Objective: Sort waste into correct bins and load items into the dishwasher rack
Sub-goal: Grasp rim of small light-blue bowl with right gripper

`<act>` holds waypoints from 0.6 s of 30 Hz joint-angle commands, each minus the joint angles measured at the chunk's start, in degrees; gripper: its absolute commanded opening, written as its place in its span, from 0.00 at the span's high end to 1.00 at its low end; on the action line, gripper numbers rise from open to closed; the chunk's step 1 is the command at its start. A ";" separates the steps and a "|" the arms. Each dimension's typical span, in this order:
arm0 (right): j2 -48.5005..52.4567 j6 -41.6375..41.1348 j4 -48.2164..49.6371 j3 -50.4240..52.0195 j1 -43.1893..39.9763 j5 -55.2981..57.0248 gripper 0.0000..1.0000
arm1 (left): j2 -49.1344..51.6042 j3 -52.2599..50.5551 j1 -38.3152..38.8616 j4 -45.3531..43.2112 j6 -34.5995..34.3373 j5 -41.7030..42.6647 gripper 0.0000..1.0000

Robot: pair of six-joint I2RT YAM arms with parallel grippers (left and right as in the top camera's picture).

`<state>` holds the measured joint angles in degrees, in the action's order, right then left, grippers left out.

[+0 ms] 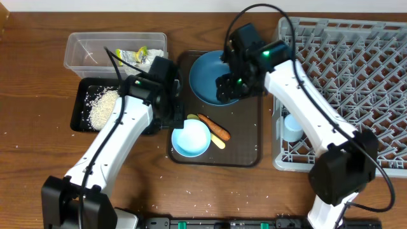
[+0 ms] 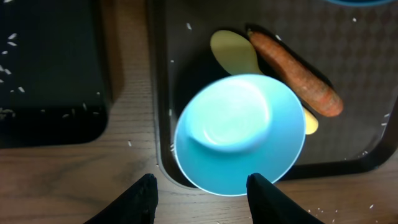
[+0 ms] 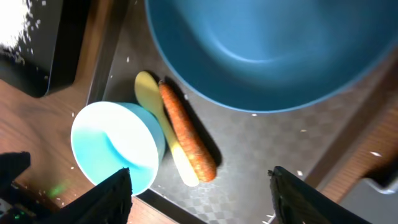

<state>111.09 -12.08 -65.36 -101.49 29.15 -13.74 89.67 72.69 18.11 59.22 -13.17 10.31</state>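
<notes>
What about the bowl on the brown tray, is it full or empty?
Empty. The bowl sits upright on the brown tray, and the left wrist view shows its light blue inside bare, nothing in it.

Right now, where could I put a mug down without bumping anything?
The brown serving tray is bare on its dishwasher rack side, between the carrot and the rim. The wooden table is bare on the robot's side of that tray, between left arm and right arm, and left of the black tray. Crowded: around the bowl, spoon and carrot.
</notes>
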 commanded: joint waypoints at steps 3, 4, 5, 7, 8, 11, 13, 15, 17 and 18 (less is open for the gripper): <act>2.32 -2.73 -0.11 0.07 3.67 -1.75 0.36 | -2.21 -0.35 -2.51 0.52 -0.22 -0.46 0.50; 2.51 -2.75 -0.11 0.09 4.33 -1.75 0.36 | -2.34 -0.35 -3.08 0.50 -0.22 -0.46 0.50; 3.28 -3.39 0.09 0.28 5.18 -1.73 0.37 | -2.36 -0.35 -3.93 0.50 -0.24 -0.46 0.51; 4.35 -4.68 0.09 0.48 6.71 -1.68 0.39 | -2.36 -0.35 -5.42 0.57 -0.24 -0.44 0.51; 4.90 -5.16 0.04 0.50 7.28 -1.68 0.40 | -2.36 -0.35 -6.38 0.63 -0.24 -0.44 0.51; 7.21 -6.69 -0.11 0.74 9.31 -1.73 0.45 | -2.36 -0.35 -9.09 0.76 -0.24 -0.46 0.51; 8.37 -7.21 -0.31 1.03 10.25 -1.75 0.47 | -2.36 -0.35 -10.86 0.72 -0.24 -0.46 0.51; 9.51 -7.43 -0.61 1.11 11.15 -1.75 0.49 | -2.36 -0.35 -12.44 0.70 -0.22 -0.46 0.51; 10.60 -7.69 -0.83 1.11 12.13 -1.75 0.50 | -2.36 -0.35 -14.01 0.70 -0.22 -0.48 0.51; 11.10 -7.80 -0.87 1.11 12.52 -1.73 0.51 | -2.36 -0.35 -14.84 0.61 -0.22 -0.48 0.51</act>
<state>120.81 -18.31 -66.11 -100.77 40.25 -15.16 88.29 72.66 4.91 59.61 -13.30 10.33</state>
